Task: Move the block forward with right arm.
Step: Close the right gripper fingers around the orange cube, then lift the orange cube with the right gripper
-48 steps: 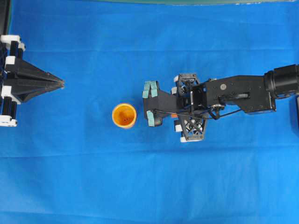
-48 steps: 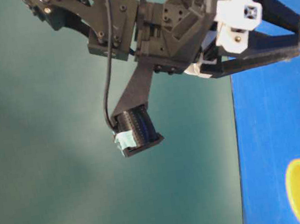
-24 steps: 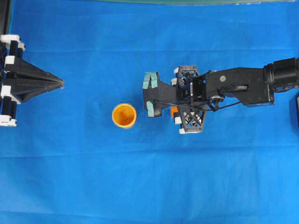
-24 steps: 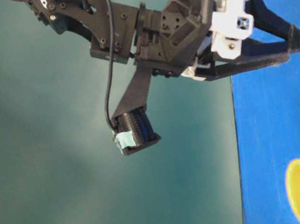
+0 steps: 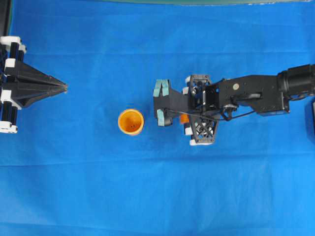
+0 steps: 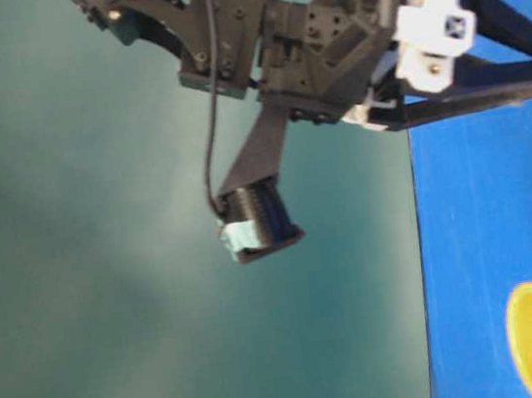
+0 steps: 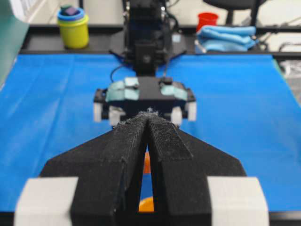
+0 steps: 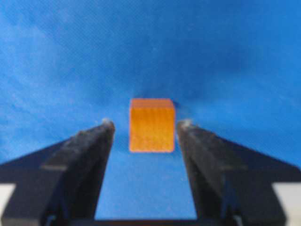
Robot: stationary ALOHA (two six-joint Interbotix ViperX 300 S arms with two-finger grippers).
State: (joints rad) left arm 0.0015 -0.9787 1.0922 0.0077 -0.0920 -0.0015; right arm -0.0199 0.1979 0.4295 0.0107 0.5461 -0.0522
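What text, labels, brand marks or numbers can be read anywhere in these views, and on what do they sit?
None can be read.
The block, the cup and the blue cloth carry no print.
The right gripper, open around the block, and the left gripper, shut, show only bare plastic.
The yellow container, red cup and folded blue cloth in the left wrist view are too blurred to show any marking.

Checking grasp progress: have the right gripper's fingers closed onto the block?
No: the block sits between the fingers with blue cloth visible on both sides.
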